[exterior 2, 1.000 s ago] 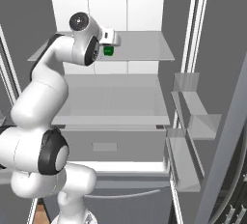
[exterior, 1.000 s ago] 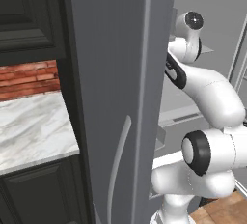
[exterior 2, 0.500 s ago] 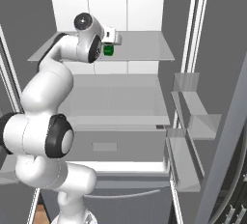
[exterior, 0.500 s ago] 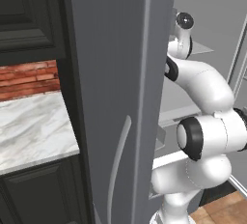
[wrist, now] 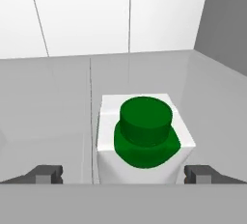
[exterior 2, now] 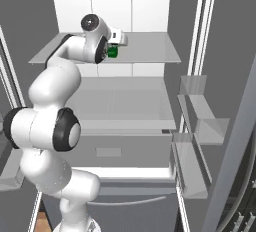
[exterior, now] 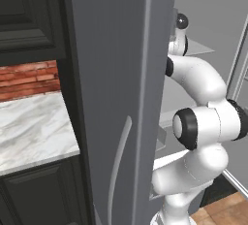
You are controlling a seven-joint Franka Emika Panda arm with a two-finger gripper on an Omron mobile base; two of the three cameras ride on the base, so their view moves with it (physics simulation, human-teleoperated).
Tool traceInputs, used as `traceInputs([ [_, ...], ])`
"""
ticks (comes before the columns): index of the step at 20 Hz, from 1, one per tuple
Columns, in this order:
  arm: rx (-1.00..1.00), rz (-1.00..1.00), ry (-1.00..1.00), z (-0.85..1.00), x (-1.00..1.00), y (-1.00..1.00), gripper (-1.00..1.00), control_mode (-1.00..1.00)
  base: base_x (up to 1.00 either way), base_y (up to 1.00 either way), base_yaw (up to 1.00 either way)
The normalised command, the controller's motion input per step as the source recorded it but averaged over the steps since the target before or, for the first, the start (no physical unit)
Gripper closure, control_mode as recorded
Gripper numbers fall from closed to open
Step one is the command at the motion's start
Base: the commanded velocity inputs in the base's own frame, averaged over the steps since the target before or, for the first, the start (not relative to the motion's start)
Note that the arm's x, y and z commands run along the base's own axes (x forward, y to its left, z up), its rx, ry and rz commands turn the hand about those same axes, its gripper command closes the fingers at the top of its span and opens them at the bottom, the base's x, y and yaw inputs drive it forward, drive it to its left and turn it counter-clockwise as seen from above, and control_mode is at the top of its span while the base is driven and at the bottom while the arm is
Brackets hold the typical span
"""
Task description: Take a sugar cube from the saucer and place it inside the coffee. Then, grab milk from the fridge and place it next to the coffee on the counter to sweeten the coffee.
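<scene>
From the left base view, the open fridge [exterior: 116, 73] door fills the middle of the picture, its long handle running down it, and the marbled counter [exterior: 34, 127] sits off to the left under a strip of brick wall [exterior: 29, 76]; the white arm reaches up behind the door edge toward a grey shelf. Over in the right base view, the arm bends up into the open fridge and the gripper [exterior 2: 116, 51] is at the upper shelf [exterior 2: 150, 51], right at the milk [exterior 2: 113, 52], whose green just peeks out below the hand. And in the hand view, there it is: the milk stands upright on the shelf, green top up, sitting squarely between the two finger tips [wrist: 46, 174], which are spread wide, one on either side, with visible gaps to the carton.
</scene>
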Motion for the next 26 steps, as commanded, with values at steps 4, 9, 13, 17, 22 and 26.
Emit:
traceInputs([
  [4, 0.00, -0.03, 0.00, -0.02, 0.19, -0.14, -1.00, -1.00, 0.00, 0.00, 0.00],
  [9, 0.00, -0.02, -0.03, -0.01, 0.13, -0.06, 1.00, -1.00, 0.00, 0.00, 0.00],
  [13, 0.00, 0.00, -0.01, -0.01, 0.02, 0.00, 1.00, -1.00, 0.00, 0.00, 0.00],
  [17, 0.00, 0.00, 0.00, 0.00, 0.00, 0.00, 1.00, -1.00, 0.00, 0.00, 0.00],
  [22, 0.00, 0.01, -0.04, 0.14, -0.67, -0.06, 1.00, -1.00, 0.00, 0.00, 0.00],
  [26, 0.00, 0.02, 0.00, 0.23, -1.00, -0.06, 1.00, -1.00, 0.00, 0.00, 0.00],
])
